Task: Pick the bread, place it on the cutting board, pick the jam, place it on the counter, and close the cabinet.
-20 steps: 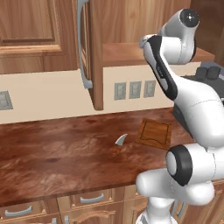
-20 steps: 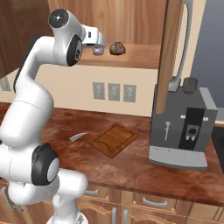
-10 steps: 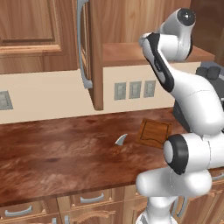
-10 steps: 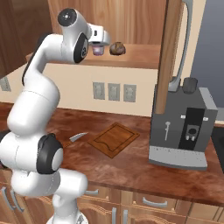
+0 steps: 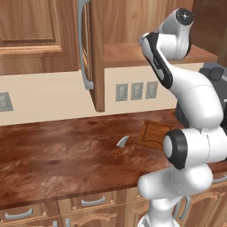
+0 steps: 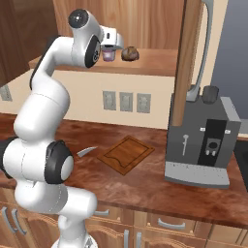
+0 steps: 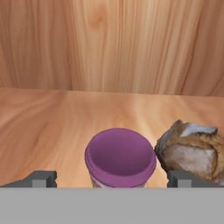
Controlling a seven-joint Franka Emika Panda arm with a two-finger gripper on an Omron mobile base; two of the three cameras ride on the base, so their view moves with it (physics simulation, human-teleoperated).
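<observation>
We found our gripper [image 7: 106, 178] spread wide at the cabinet shelf [image 7: 52, 118], its tips still above the jam [image 7: 120, 157], while the bread [image 7: 190, 148] sat close beside the jar, just right of centre.

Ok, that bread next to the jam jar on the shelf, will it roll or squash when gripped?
The bread looks lumpy and rounded, so it may rock or roll if nudged. Its uneven crust probably gives the fingers some purchase rather than slipping. It sits very near the jam, so the gripper, now hovering above the jar, could bump it.
</observation>
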